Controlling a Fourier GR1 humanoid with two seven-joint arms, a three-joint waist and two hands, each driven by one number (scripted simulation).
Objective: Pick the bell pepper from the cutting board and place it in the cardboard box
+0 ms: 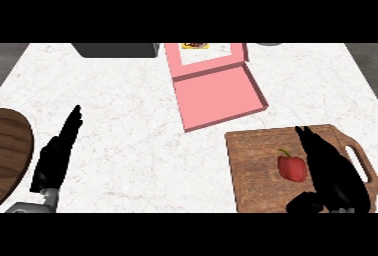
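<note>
While our right hand (328,170) lies with straight, relaxed fingers holding nothing, the small red bell pepper (292,167) sits just left of it on the brown wooden cutting board (255,170). Farther up-left lies the open pink cardboard box (218,97); our left hand (55,155) rests open, well apart.

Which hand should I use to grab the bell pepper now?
Right. The right hand is already over the cutting board, fingers straight, just beside the red bell pepper. The left hand rests open far across the counter, near the wooden piece at the left edge.
</note>
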